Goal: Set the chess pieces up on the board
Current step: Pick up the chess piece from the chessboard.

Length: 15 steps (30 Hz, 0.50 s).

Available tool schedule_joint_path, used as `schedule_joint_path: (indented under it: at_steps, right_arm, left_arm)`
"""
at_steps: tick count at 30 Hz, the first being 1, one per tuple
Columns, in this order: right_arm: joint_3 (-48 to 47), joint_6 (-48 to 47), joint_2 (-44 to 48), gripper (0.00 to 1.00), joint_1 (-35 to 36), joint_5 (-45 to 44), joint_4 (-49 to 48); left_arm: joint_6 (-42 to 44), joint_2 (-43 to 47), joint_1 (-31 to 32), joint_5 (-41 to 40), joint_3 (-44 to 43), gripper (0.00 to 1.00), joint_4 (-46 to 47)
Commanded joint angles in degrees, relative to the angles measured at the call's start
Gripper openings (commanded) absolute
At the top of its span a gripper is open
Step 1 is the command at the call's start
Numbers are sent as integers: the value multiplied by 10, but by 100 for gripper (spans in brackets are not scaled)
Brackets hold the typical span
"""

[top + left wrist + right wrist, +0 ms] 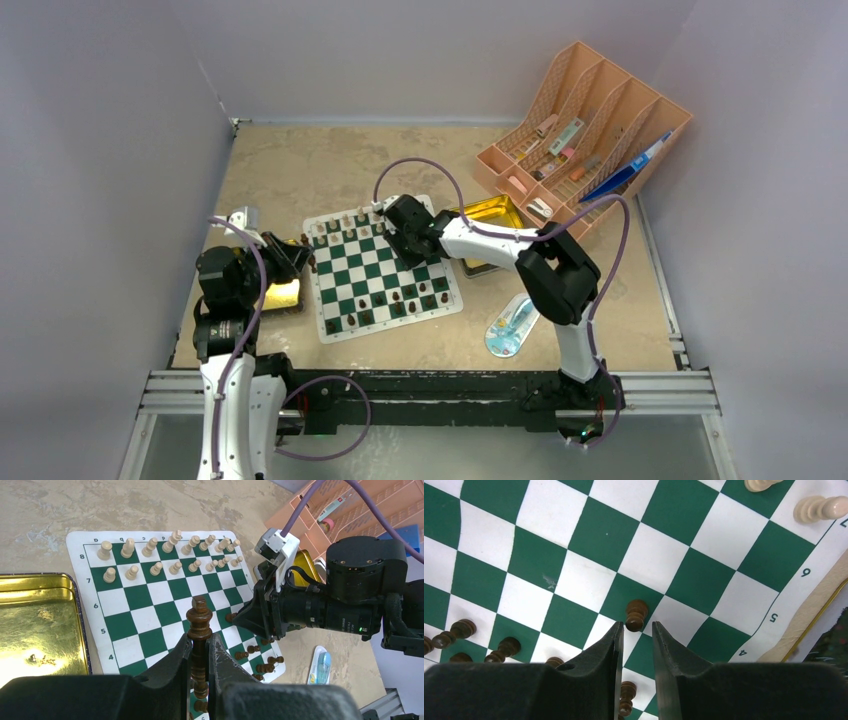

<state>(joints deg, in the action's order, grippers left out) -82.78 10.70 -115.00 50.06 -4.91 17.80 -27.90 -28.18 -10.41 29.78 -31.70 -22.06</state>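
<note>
The left gripper (201, 642) hides the base of its dark piece (199, 616).

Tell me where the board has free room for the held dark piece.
The middle rows of the board, between the cream pieces and the dark pieces, lie mostly bare. Crowded: both end rows, and around the right gripper.

The top camera looks down from high at the near edge over the whole tabletop (300, 160). Both wrist cameras face the board (360, 275), the right one far closer.
</note>
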Motion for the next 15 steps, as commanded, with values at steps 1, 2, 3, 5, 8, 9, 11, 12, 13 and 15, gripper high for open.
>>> schedule_joint_path:
  at_steps: [1,2,3,5,8,9,11,12,13,15]
  right_arm:
    - [8,12,28,29,-2,2,-25]
    - [11,12,29,28,-3,1,-28]
    - [13,11,31,26,-2,0,-33]
    - [17,10,34,24,-3,-1,-42]
    - [19,8,34,26,-2,-2,-49]
    - [19,8,32,27,-3,-2,-50]
    - [17,7,29,27,-3,0,-50]
    - [17,7,28,27,-3,0,-50]
    - [17,7,27,25,-2,1,-50]
    - [18,7,27,23,-2,1,-53]
  left_arm:
    - [3,1,2,1,-27,0,13]
    - [3,1,2,1,-27,0,13]
    - [3,1,2,1,-27,0,13]
    - [3,0,2,0,-27,0,12]
    - [4,1,2,0,-27,0,12]
    - [3,1,2,0,-27,0,12]
    - [3,0,2,0,-27,0,12]
    - [3,0,2,0,-27,0,12]
    - [3,0,2,0,-27,0,12]
    - [3,0,2,0,-27,0,13]
